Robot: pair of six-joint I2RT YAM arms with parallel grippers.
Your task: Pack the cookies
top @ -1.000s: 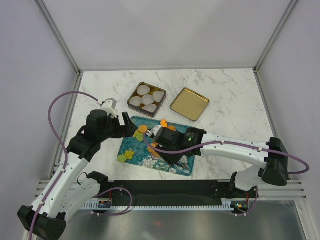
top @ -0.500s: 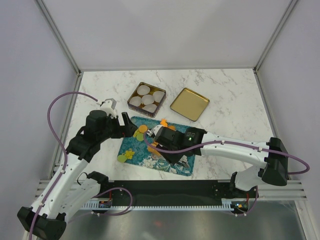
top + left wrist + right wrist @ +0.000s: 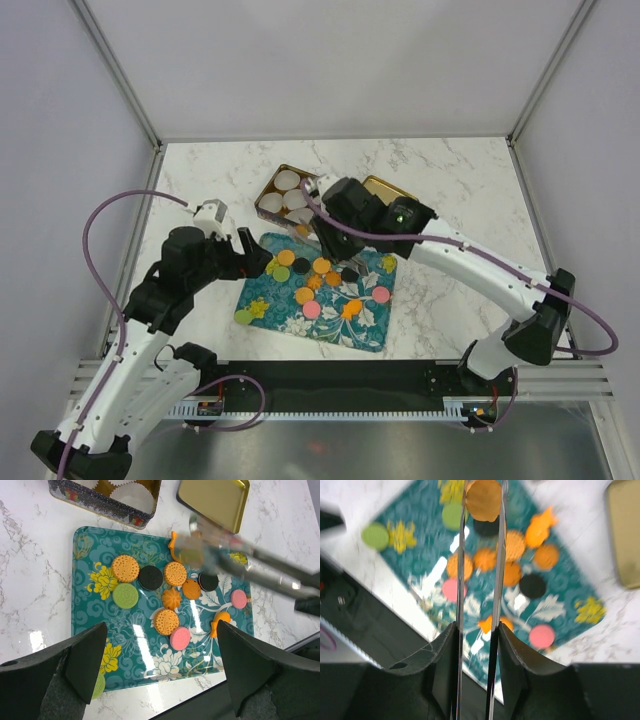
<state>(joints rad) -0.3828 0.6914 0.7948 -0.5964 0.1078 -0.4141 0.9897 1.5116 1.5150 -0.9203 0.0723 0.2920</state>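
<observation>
1. My right hand (image 3: 484,489) pinches an orange cookie (image 3: 484,502), held above the tray (image 3: 85,545).
2. My left hand (image 3: 161,647) hangs over the tray's left edge, wide open and empty.
3. The other cookies (image 3: 125,568) lie mid-frame on the tray. The tin (image 3: 100,505) of paper cups (image 3: 132,497) sits at upper left on the bench (image 3: 30,555).
4. To do this well, I judge I should carry the cookie level over a cup, lower it close, then ease the hand open so it drops flat.
5. I find no readable writing; the print on the tin's wall is too small to make out.
</observation>
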